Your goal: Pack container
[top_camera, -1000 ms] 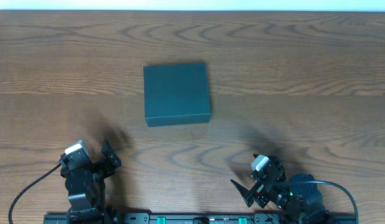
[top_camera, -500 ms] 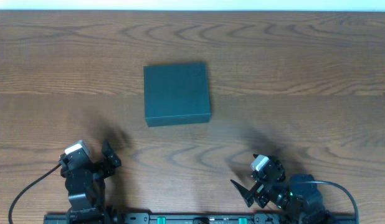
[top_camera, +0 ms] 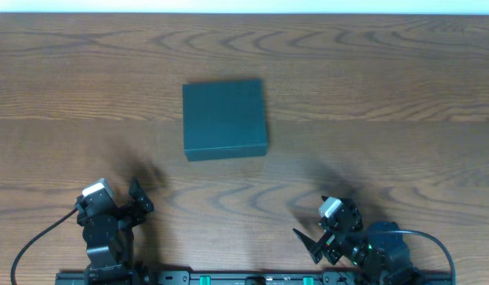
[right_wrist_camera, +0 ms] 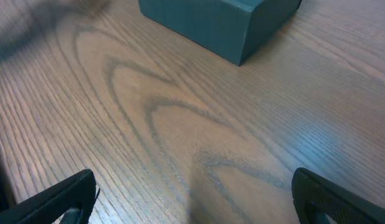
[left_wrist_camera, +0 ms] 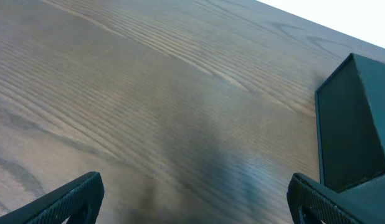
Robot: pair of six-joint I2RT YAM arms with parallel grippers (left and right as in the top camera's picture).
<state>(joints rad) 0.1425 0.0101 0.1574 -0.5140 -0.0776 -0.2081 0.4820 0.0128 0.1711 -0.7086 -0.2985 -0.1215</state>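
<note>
The container (top_camera: 225, 118) is a dark teal rectangular box with its lid shut, lying on the wooden table at the middle. It also shows at the right edge of the left wrist view (left_wrist_camera: 354, 124) and at the top of the right wrist view (right_wrist_camera: 220, 22). My left gripper (top_camera: 138, 198) sits near the front left edge, open and empty (left_wrist_camera: 192, 199). My right gripper (top_camera: 312, 237) sits near the front right edge, open and empty (right_wrist_camera: 192, 199). Both are well short of the container.
The wooden table (top_camera: 387, 119) runs to a white strip along the far edge. A dark rail (top_camera: 244, 279) with the arm bases lies along the front edge. No snacks show in any view.
</note>
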